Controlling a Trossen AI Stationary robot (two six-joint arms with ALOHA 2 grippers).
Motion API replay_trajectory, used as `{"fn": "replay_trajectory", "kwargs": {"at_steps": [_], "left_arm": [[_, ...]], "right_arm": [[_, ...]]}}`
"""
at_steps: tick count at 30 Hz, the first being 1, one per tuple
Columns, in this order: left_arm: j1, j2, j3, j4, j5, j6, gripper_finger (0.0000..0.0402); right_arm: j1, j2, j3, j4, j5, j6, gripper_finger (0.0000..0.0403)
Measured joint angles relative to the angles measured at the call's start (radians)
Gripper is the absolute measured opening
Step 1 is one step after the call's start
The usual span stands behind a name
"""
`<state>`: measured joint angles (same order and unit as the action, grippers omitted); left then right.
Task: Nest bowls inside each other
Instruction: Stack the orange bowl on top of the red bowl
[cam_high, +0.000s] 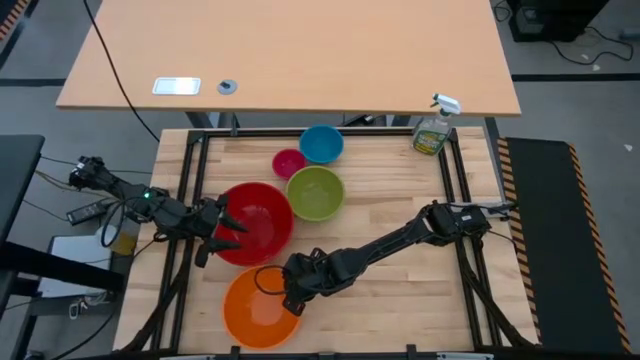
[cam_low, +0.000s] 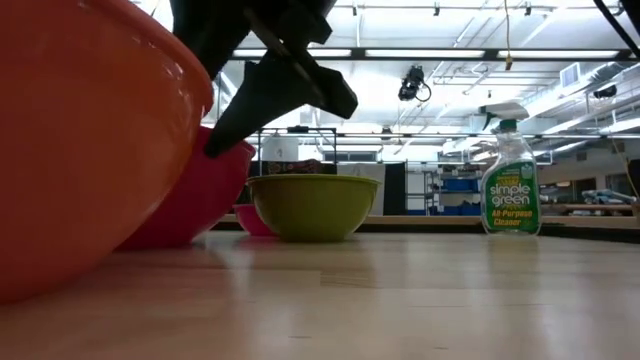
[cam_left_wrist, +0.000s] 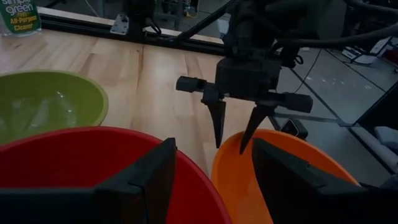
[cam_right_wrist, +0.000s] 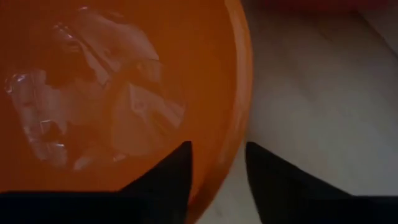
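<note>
The orange bowl (cam_high: 260, 308) stands at the table's near edge, the red bowl (cam_high: 256, 222) just beyond it. The lime green bowl (cam_high: 316, 193), the pink bowl (cam_high: 289, 163) and the blue bowl (cam_high: 321, 144) stand farther back, each on its own base. My right gripper (cam_right_wrist: 217, 152) is open at the orange bowl's far rim (cam_right_wrist: 239, 93), one finger over the inside and one outside; no touch shows. My left gripper (cam_left_wrist: 212, 144) is open over the red bowl's left rim (cam_left_wrist: 93, 134), with nothing between its fingers.
A green spray bottle (cam_high: 432, 128) stands at the far right corner. Dark frame rails (cam_high: 460, 180) run along the table's sides. Bare wood (cam_high: 400, 300) lies to the right of the bowls, under my right arm.
</note>
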<state>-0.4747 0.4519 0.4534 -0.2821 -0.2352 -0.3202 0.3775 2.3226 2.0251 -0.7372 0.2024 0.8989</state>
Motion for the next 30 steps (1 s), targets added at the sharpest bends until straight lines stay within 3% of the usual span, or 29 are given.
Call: {"fn": "replay_trajectory", "kwargs": {"at_steps": [6, 8, 19, 30], "left_arm": [[0.000, 0.000, 0.000, 0.001, 0.000, 0.001, 0.0215], [0.000, -0.002, 0.000, 0.005, 0.000, 0.013, 0.0215], [-0.044, -0.039, 0.000, 0.052, 0.025, 0.048, 0.0215], [-0.091, -0.122, 0.000, 0.052, 0.032, 0.064, 0.0215]], "right_arm": [[-0.003, 0.000, -0.007, -0.003, 0.006, 0.049, 0.0041], [-0.007, -0.002, -0.007, -0.006, -0.030, 0.047, 0.0023], [-0.048, -0.006, 0.018, -0.066, -0.124, 0.031, 0.0026], [-0.057, -0.014, 0.229, -0.225, -0.144, -0.101, 0.0026]]}}
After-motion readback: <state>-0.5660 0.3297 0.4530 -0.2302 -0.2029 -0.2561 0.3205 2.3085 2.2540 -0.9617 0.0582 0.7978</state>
